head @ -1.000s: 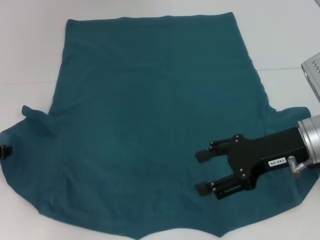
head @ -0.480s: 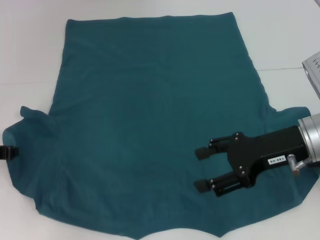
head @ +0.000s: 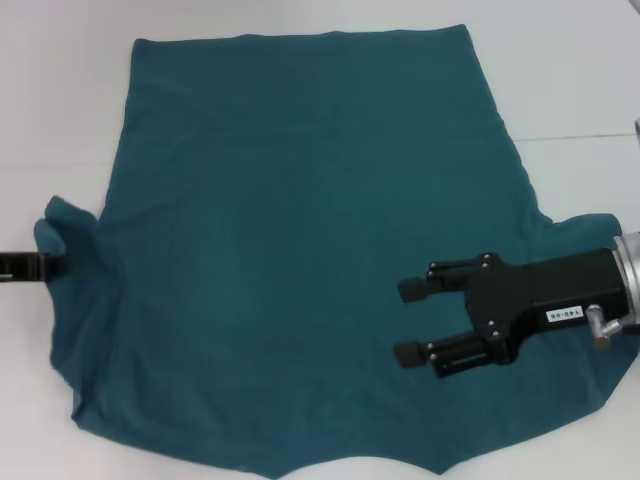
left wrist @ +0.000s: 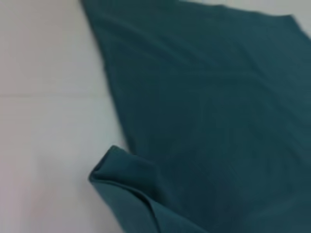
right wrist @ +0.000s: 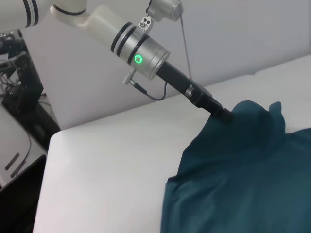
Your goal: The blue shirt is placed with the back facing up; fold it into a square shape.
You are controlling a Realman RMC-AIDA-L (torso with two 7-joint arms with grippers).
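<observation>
Left sleeve pinched, right hand waiting over the cloth.

Your left hand [right wrist: 224, 115] is closed on the blue shirt [head: 300, 240] at its left sleeve edge; your right hand [head: 412, 321] hovers spread and empty above the right shoulder. The shirt lies flat on the white surface [head: 60, 120]; it looks soft and limp, so grip seams or corners.

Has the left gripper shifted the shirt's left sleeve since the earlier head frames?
Yes. The left gripper has pulled the sleeve inward toward the blue shirt body, uncovering more white table at its left edge.
</observation>
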